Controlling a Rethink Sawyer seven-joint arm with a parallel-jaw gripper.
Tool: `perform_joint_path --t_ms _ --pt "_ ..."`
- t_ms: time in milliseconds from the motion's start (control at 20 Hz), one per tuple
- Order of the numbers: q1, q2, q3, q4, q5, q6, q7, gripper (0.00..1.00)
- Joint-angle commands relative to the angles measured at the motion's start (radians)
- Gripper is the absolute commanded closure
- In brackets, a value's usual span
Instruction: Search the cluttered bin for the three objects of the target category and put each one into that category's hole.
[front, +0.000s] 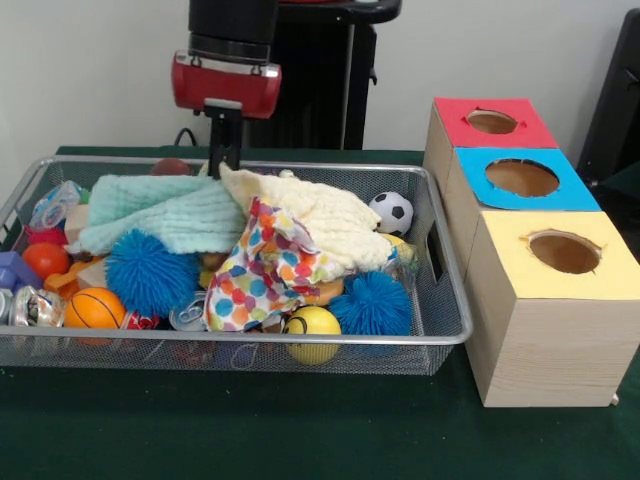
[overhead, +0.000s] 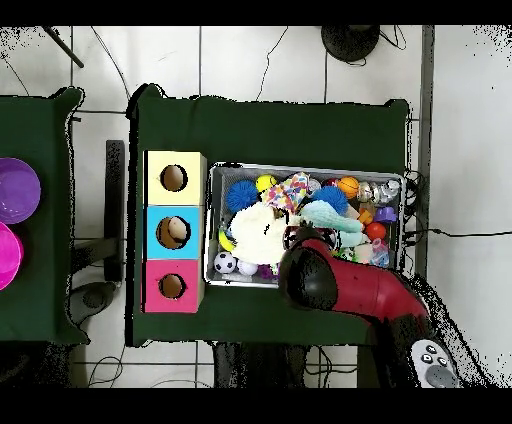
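Note:
A wire mesh bin (front: 440, 335) holds a jumble of cloths and balls. A mint cloth (front: 165, 212), a cream cloth (front: 320, 215) and a polka-dot cloth (front: 262, 270) lie on top. Around them sit two blue spiky balls (front: 150, 272) (front: 372, 303), an orange basketball (front: 93, 308), a yellow ball (front: 313, 325) and a soccer ball (front: 391, 212). My gripper (front: 225, 160) reaches down at the bin's far side, where the mint and cream cloths meet; its tip is hidden behind them. In the overhead view the red arm (overhead: 345, 288) covers the bin's (overhead: 214, 225) lower edge.
Three wooden boxes stand in a row beside the bin, each with a round hole: red top (front: 492, 122), blue top (front: 522, 178), yellow top (front: 563, 252). Small toys and crushed cans crowd the bin's left end (front: 35, 300). Purple and pink bowls (overhead: 12, 190) sit on a separate table.

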Motion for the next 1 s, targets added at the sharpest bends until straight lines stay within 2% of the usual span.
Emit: perform_joint_path --t_ms 50,350,600,800,1000 --pt "0.117 -0.047 0.059 0.031 0.154 0.174 0.248 1.0" --pt "0.216 -0.03 0.031 0.022 0.255 0.181 0.286 1.0" --pt "0.308 -0.04 -0.043 -0.021 0.312 0.245 0.286 1.0" --pt "0.345 -0.013 -0.092 -0.049 0.33 0.236 0.27 1.0" --pt "0.335 0.04 -0.089 -0.066 0.345 0.185 0.238 1.0"
